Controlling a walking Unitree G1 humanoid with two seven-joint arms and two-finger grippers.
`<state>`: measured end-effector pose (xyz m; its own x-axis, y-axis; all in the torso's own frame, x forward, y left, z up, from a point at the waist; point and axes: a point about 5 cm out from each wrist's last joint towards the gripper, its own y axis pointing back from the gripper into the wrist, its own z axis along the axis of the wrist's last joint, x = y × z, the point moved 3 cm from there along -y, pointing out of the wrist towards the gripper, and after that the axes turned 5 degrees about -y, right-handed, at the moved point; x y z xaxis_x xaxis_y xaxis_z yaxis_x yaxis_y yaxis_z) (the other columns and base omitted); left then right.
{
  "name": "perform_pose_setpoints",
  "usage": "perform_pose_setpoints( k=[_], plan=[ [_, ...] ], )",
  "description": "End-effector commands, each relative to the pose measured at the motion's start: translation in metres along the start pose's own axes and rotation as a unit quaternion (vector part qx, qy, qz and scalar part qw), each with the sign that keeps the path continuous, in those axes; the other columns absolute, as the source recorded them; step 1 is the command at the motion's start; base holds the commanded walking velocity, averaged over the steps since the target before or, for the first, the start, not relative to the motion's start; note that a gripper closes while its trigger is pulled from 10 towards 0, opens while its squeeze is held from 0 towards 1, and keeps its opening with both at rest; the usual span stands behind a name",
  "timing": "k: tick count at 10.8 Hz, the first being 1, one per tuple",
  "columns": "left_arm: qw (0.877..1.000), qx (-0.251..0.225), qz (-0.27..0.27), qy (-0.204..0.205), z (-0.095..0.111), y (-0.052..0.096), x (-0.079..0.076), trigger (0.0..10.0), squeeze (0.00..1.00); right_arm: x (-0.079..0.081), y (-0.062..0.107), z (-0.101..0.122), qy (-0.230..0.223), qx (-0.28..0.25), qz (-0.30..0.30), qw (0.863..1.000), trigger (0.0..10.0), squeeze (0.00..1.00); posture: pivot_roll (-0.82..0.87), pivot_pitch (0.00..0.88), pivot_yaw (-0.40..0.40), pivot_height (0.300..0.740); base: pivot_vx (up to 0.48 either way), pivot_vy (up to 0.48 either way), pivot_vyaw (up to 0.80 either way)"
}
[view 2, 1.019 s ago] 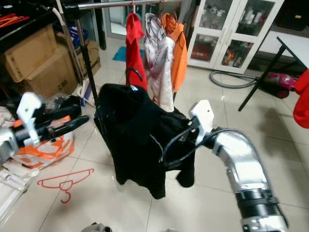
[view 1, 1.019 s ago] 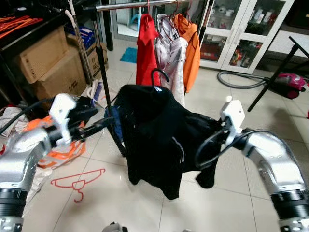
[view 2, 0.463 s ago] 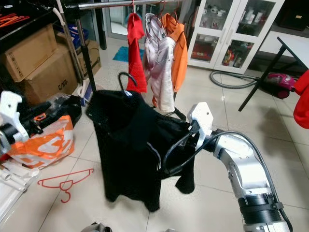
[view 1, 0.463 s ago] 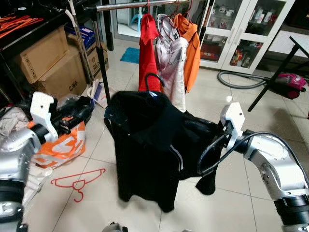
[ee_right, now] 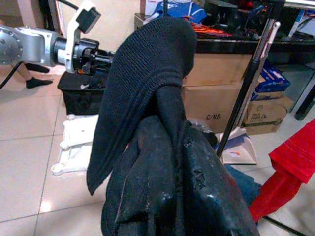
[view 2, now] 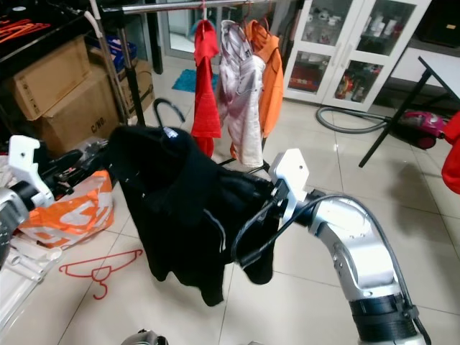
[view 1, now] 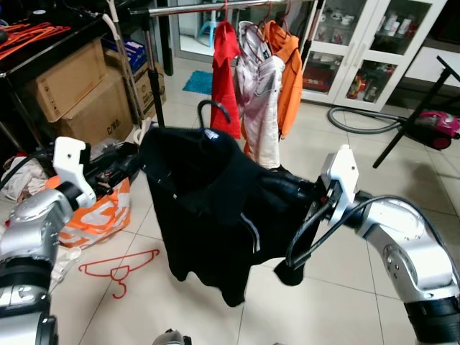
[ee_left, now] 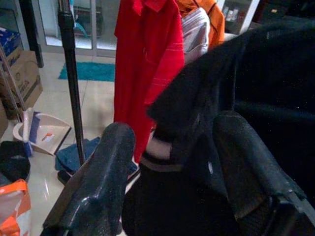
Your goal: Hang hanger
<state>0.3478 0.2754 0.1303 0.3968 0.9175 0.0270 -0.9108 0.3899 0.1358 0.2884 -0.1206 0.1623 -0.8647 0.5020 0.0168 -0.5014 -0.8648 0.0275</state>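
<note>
A clothes rail [view 1: 215, 7] crosses the top of the head views, its right end cut off, carrying red, white and orange garments. Below and in front of it hangs a black shirt [view 1: 208, 208] on a hanger [view 1: 213, 108]; just the hanger's hook shows. The right end effector [ee_right: 167, 162] is closed on the shirt's fabric, fingertips buried. The left end effector [ee_left: 170, 162] stands open at the collar, fingers spread.
</note>
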Motion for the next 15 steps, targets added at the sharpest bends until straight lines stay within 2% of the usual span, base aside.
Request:
perform_pose_setpoints(
  k=[1, 5, 7, 12, 15],
  plan=[
    [1.0, -0.009, -0.005, -0.004, 0.006, -0.004, -0.001, 10.0, 0.0, 0.003, -0.001, 0.014, 0.013, -0.023, 0.006, 1.0, 0.0, 0.0, -0.06, 0.024, -0.011, 0.74, 0.0, 0.0, 0.0],
    [0.998, -0.035, -0.041, 0.012, 0.017, -0.015, -0.014, 10.0, 0.0, 0.007, -0.007, 0.012, 0.007, -0.027, -0.003, 1.0, 0.0, 0.0, -0.06, 0.024, -0.003, 0.74, 0.0, 0.0, 0.0],
    [0.998, -0.026, -0.047, 0.018, 0.007, -0.024, -0.025, 10.0, 0.0, 0.009, -0.011, 0.013, 0.005, -0.03, -0.002, 1.0, 0.0, 0.0, -0.07, 0.008, -0.005, 0.74, 0.0, 0.0, 0.0],
    [1.0, -0.008, -0.009, 0.007, 0.003, -0.023, -0.014, 10.0, 0.0, 0.014, -0.009, 0.016, 0.007, -0.031, 0.01, 0.999, 0.0, 0.0, -0.07, 0.002, -0.009, 0.74, 0.0, 0.0, 0.0],
    [1.0, -0.014, 0.014, 0.014, 0.006, -0.026, -0.008, 10.0, 0.0, 0.02, -0.008, 0.018, 0.007, -0.028, 0.023, 0.999, 0.0, 0.0, -0.07, 0.008, -0.007, 0.74, 0.0, 0.0, 0.0]
  ],
)
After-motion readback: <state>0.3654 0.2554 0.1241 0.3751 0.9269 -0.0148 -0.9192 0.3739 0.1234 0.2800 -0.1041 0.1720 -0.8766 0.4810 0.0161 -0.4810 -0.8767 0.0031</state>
